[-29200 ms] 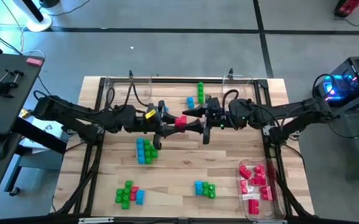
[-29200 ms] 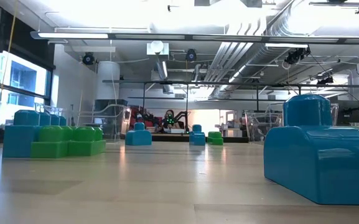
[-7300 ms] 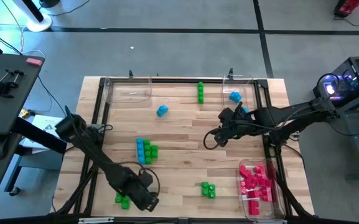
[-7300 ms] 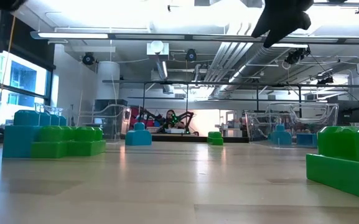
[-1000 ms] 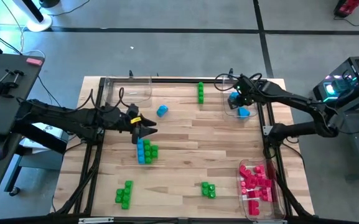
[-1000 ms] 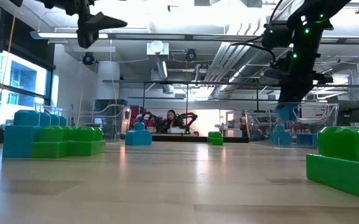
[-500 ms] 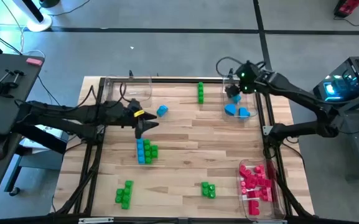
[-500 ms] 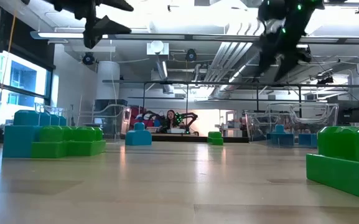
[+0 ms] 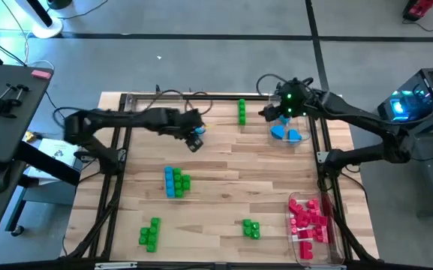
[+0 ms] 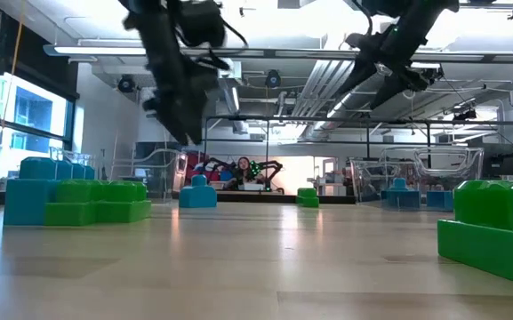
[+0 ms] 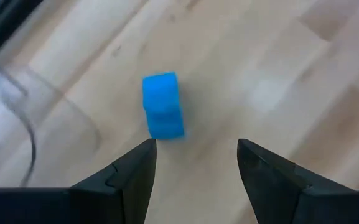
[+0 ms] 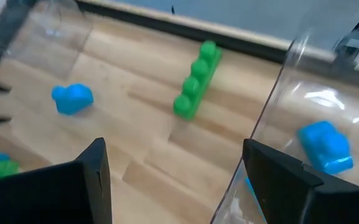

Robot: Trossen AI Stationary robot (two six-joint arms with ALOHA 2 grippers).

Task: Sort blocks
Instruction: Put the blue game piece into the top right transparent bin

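A pale wooden counter sits on a grey floor, with the lab room stretching behind it in the low view. Going from the left: the left end effector has swung in half a second from above the blue-and-green cluster to the back of the counter, and now hangs right over the lone blue block, its fingers spread wide with the block framed just ahead of them, not yet gripped. An empty clear tray lies just beside it. I judge a pick of this block is the step in hand. Further right stand a green stack at the back edge and green groups and near the front. The right end effector still hangs over the blue tray, open and holding nothing; two blue blocks now rest inside, so that drop looks done. The pink blocks fill the front right tray
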